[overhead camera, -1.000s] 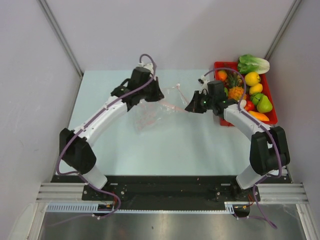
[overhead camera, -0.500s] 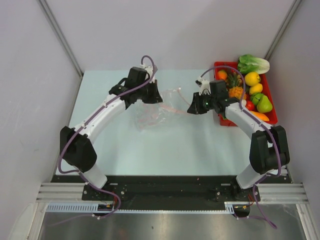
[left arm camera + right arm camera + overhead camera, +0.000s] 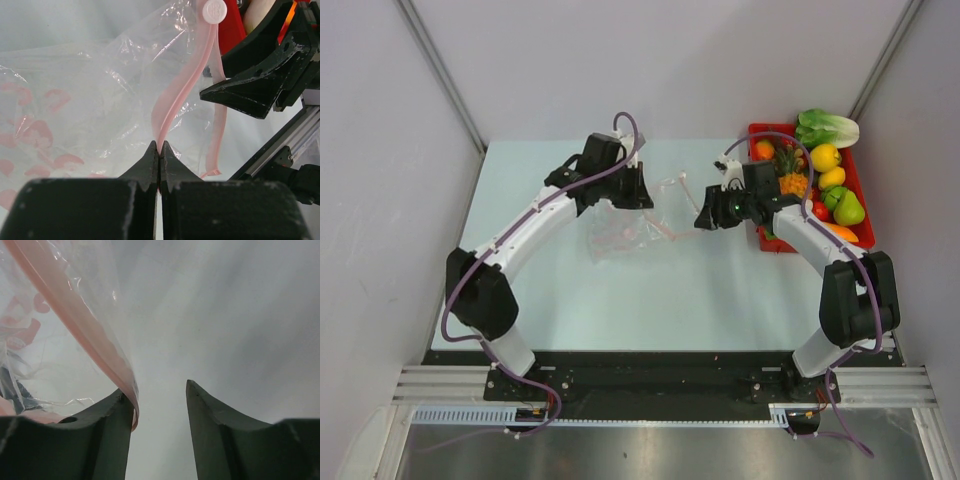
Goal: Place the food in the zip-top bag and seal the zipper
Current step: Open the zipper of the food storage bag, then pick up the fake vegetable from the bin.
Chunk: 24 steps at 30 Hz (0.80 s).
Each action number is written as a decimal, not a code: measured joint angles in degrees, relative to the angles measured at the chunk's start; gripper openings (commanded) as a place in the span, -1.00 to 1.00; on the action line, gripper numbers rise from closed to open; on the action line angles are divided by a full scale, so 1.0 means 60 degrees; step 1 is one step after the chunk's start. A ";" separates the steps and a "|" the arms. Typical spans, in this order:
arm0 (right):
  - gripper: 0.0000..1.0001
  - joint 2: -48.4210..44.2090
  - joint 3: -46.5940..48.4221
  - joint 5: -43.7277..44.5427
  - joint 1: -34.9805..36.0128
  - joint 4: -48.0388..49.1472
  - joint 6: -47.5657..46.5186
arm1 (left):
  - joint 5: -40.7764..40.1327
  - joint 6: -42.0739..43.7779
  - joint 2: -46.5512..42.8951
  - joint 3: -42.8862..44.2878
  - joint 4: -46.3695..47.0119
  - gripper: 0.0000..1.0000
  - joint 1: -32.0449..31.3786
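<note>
The clear zip-top bag [image 3: 618, 232] hangs from my left gripper between my arms. My left gripper [image 3: 642, 198] is shut on its pink zipper strip [image 3: 172, 100], pinched at the jaw tips [image 3: 159, 150]. A white slider [image 3: 214, 11] sits at the strip's far end. My right gripper [image 3: 701, 220] is open at the bag's mouth. In the right wrist view the strip [image 3: 85, 325] rests against the left finger [image 3: 117, 425], and the gap [image 3: 160, 390] is empty. The food stays in the tray: cabbage [image 3: 827, 127], lemon [image 3: 825, 157], pineapple [image 3: 790, 178], green pear [image 3: 848, 209], carrot [image 3: 838, 232].
The red tray [image 3: 863, 200] stands at the table's far right, just behind my right arm. White walls enclose the table on the back and both sides. The right gripper's black body [image 3: 260, 85] fills the upper right of the left wrist view.
My left gripper has shifted slightly right with the zipper strip. The right gripper has opened partway.
</note>
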 measured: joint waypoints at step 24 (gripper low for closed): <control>0.87 -0.2255 0.1056 0.0015 -0.3231 -0.2433 -0.3636 | 0.0033 -0.0135 0.1355 0.0561 0.0040 -1.00 -0.0215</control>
